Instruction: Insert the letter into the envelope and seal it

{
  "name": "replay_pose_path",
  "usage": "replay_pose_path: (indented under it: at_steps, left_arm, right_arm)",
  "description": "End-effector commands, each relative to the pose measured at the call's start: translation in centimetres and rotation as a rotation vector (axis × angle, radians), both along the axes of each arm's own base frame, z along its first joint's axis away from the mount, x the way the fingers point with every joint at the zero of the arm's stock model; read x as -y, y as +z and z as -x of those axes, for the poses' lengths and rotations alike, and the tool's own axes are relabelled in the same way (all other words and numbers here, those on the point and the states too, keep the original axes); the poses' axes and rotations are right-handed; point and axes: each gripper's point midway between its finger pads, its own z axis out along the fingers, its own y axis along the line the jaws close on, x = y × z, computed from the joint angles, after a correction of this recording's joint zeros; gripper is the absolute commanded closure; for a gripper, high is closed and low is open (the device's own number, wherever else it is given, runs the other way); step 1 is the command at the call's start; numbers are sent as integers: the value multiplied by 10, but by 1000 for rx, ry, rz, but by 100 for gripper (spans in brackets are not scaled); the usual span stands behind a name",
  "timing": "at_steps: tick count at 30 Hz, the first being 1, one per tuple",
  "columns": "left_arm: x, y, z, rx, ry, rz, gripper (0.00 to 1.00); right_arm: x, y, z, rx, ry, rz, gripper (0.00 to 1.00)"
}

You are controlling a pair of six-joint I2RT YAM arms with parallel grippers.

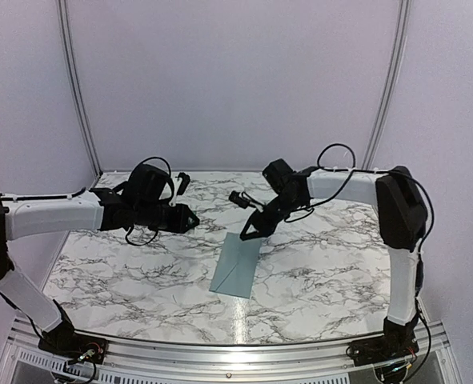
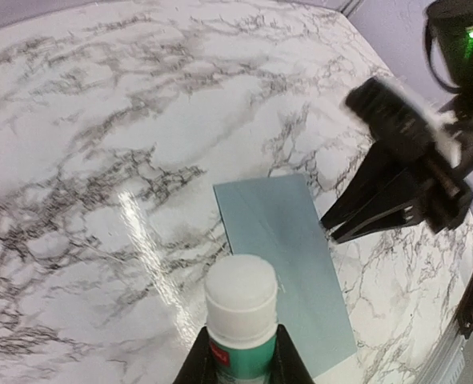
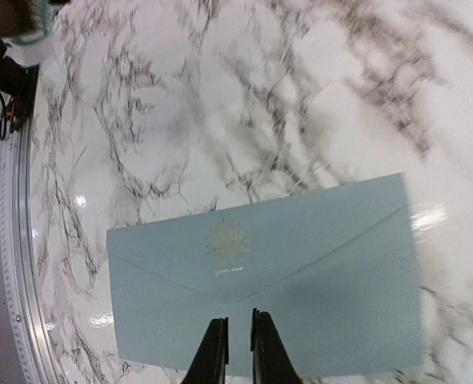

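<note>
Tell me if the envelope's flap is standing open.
No: on the envelope, the triangular flap lies folded down flat against the body.

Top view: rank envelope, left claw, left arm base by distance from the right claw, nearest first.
1. envelope, just beneath the right claw.
2. left claw, across to its left.
3. left arm base, near-left table corner.

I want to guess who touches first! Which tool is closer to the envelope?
Right. The right tool is by the envelope, at its far end; the left tool sits off to its left, holding a glue stick.
</note>
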Motion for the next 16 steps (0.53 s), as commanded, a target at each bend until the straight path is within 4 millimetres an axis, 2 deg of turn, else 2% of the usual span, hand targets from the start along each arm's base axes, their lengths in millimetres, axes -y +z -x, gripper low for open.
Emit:
replay_pose_path:
  at_steps: [1, 3, 4, 5, 6, 7, 9, 12, 16]
  left_arm:
    - [-27, 45, -18, 125, 18, -101, 100]
    - [-34, 64, -27, 173, 34, -127, 100]
    - [-39, 73, -33, 201, 53, -145, 100]
    - [-42, 82, -38, 226, 64, -152, 100]
    - [-46, 92, -43, 252, 75, -160, 100]
    - [-50, 100, -49, 279, 92, -171, 100]
    - [-56, 111, -58, 313, 120, -184, 100]
    - [-63, 115, -67, 327, 145, -197, 100]
    - [-68, 100, -71, 305, 148, -209, 100]
  right_arm:
    - [35, 137, -48, 331, -109, -127, 85]
    - [62, 166, -63, 431, -193, -128, 70]
    - [77, 178, -70, 482, -239, -121, 57]
    - [92, 187, -77, 535, -293, -102, 41]
    - [105, 200, -86, 599, -353, -96, 13]
    - [121, 207, -94, 642, -433, -76, 3]
    - [147, 225, -102, 706, -586, -69, 2]
    - [175, 231, -110, 769, -760, -31, 2]
    - [183, 224, -98, 808, -763, -27, 1]
